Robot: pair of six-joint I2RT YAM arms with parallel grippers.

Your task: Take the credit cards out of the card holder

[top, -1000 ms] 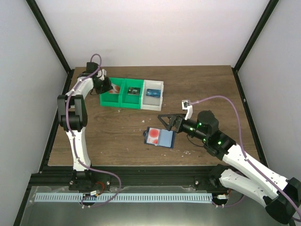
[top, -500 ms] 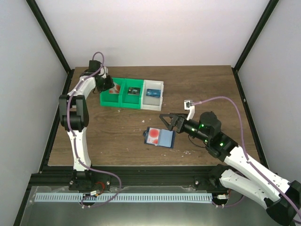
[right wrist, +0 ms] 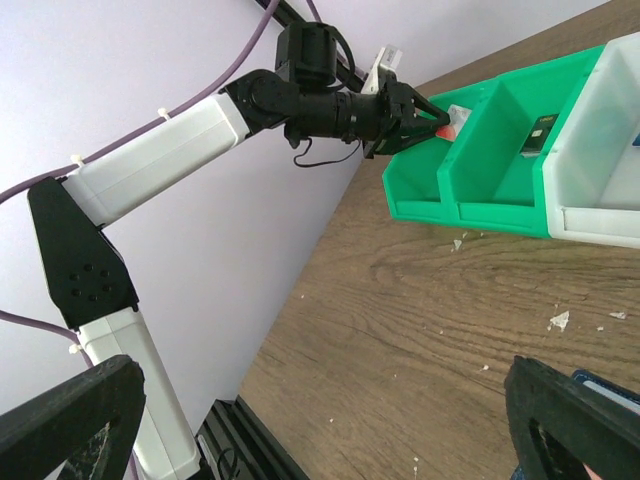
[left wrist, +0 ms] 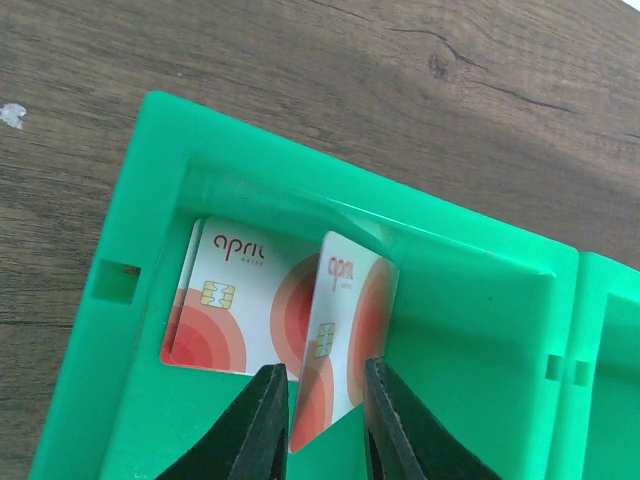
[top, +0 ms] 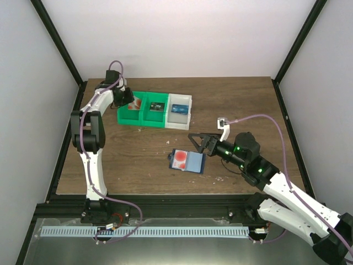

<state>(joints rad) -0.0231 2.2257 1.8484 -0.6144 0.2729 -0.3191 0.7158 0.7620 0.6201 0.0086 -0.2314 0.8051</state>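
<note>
Card holder (top: 190, 163): flat on the table (top: 237, 105), near centre; the right wrist view cuts off all but a corner. One credit card (top: 179, 159) sits in its left pocket.
Right gripper (top: 193, 142): spread wide, high, just right of the holder.
Green bin (left wrist: 450, 330), far left: second card (left wrist: 225, 305) lies flat, third card (left wrist: 345, 310) is tilted.
Left gripper (left wrist: 325, 375): fingers cropped, flanking the third card; grip unclear. The arm is stretched far.

Left gripper (left wrist: 318, 425) parts its jaws around the credit card (left wrist: 348, 330) just ahead; right gripper (top: 191, 142) drifts slightly back.
</note>
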